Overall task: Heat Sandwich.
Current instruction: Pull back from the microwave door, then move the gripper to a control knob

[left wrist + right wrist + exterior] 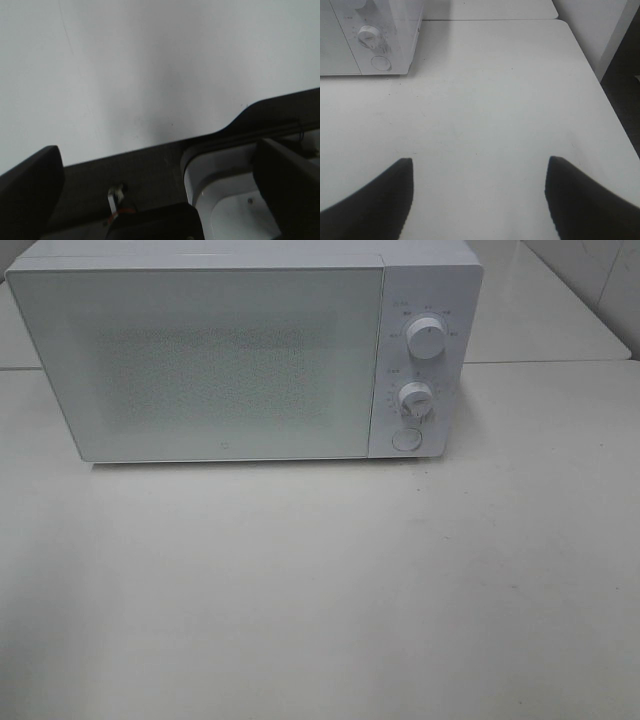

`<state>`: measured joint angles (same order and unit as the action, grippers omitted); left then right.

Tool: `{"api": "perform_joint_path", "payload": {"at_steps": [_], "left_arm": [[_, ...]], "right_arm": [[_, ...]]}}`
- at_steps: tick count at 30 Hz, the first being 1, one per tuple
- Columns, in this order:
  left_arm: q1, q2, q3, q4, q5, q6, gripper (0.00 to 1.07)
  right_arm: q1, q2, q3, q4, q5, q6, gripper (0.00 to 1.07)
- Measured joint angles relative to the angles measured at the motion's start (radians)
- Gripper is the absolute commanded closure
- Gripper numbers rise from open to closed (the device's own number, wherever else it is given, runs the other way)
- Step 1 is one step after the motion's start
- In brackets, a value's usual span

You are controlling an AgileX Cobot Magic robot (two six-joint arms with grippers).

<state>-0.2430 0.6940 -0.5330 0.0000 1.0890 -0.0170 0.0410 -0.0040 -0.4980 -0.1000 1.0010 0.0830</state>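
Note:
A white microwave (230, 355) stands at the back of the white table (330, 580) with its door shut. It has two knobs (427, 340) and a round button on its right panel. Its panel also shows in the right wrist view (375, 40). The sandwich and the pink plate are out of view. Neither arm shows in the exterior high view. My right gripper (479, 172) is open and empty above bare table, to the right of the microwave. My left gripper (160, 170) is open and empty over the table's edge.
The table's right edge (615, 115) borders a dark floor. A second table surface lies behind the microwave (560, 310). In the left wrist view a dark base and a white moulded part (225, 195) lie below the table edge.

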Motion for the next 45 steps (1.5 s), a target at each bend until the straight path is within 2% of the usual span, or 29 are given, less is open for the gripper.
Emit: {"api": "perform_joint_path", "payload": {"at_steps": [3, 4, 5, 9, 14, 21, 26, 28, 29, 33, 37, 45], "left_arm": [[0.000, -0.087, 0.002, 0.000, -0.002, 0.023, 0.09], [0.000, -0.178, 0.006, 0.000, -0.005, 0.036, 0.09], [0.000, -0.178, 0.006, 0.000, -0.005, 0.036, 0.09], [0.000, -0.360, 0.011, 0.000, -0.008, 0.044, 0.09], [0.000, -0.478, 0.011, 0.000, -0.009, 0.044, 0.09], [0.006, -0.550, 0.011, 0.000, -0.009, 0.044, 0.09], [0.092, -0.600, 0.013, 0.000, -0.010, 0.044, 0.09], [0.168, -0.640, 0.013, 0.000, -0.010, 0.044, 0.09], [0.168, -0.640, 0.013, 0.000, -0.010, 0.044, 0.09], [0.255, -0.697, 0.013, 0.000, -0.010, 0.044, 0.09], [0.290, -0.698, 0.013, -0.016, -0.010, 0.044, 0.09], [0.301, -0.698, 0.013, -0.022, -0.010, 0.033, 0.09]], "right_arm": [[0.000, 0.000, 0.000, 0.000, 0.000, 0.000, 0.36], [0.000, 0.000, 0.000, 0.000, 0.000, 0.000, 0.36], [0.000, 0.000, 0.000, 0.000, 0.000, 0.000, 0.36], [0.000, 0.000, 0.000, 0.000, 0.000, 0.000, 0.36], [0.000, 0.000, 0.000, 0.000, 0.000, 0.000, 0.36], [0.000, 0.000, 0.000, 0.000, 0.000, 0.000, 0.36], [0.000, 0.000, 0.000, 0.000, 0.000, 0.000, 0.36], [0.000, 0.000, 0.000, 0.000, 0.000, 0.000, 0.36], [0.000, 0.000, 0.000, 0.000, 0.000, 0.000, 0.36], [0.000, 0.000, 0.000, 0.000, 0.000, 0.000, 0.36], [0.000, 0.000, 0.000, 0.000, 0.000, 0.000, 0.36], [0.000, 0.000, 0.000, 0.000, 0.000, 0.000, 0.38]]}}
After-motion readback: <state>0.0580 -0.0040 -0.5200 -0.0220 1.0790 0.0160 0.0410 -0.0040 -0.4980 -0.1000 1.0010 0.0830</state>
